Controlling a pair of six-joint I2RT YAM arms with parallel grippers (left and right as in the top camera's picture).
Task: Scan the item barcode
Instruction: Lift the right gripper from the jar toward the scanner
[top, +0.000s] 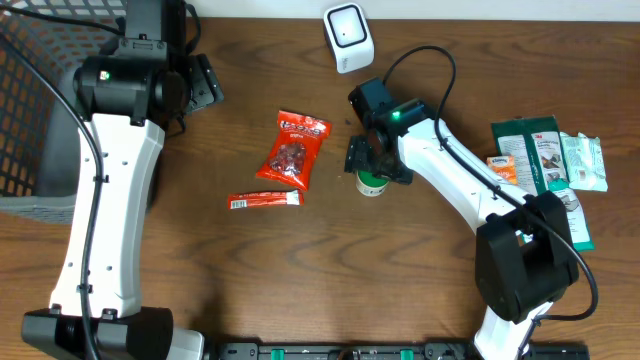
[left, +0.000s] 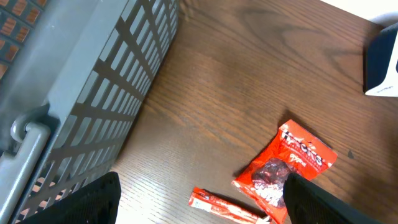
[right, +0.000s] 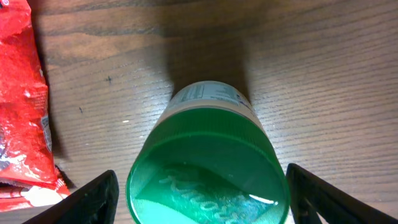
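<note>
The right gripper (right: 205, 202) was found hanging straight over the green-capped bottle (right: 208, 146), jaws spread wide with one finger down each side of the cap. No squeeze could be made out, so it was counted as released, not clamped yet, though the pads were sitting really close to the cap's edge.

The bottle was stood upright on the table (top: 250, 290), just right of the red snack bag (top: 293, 150). That's probably why it was being approached from the top: with the thing upright, the cap end is the easy part to straddle. Some label print could be seen below the cap, but no barcode could be picked out, so which side needs showing couldn't be told.

Further out, the white scanner (top: 348, 35) was set at the far edge, apart from the bottle. The guess is that the bottle would have to be lifted, carried over and turned label-first toward it.

The left gripper (left: 211, 194) was held wide open with nothing in it, up beside the grey basket (top: 30, 120), likely so the middle was left free. A red stick packet (top: 265, 200) and a pile of packets (top: 545, 160) on the right were lying untouched, presumably queued.
</note>
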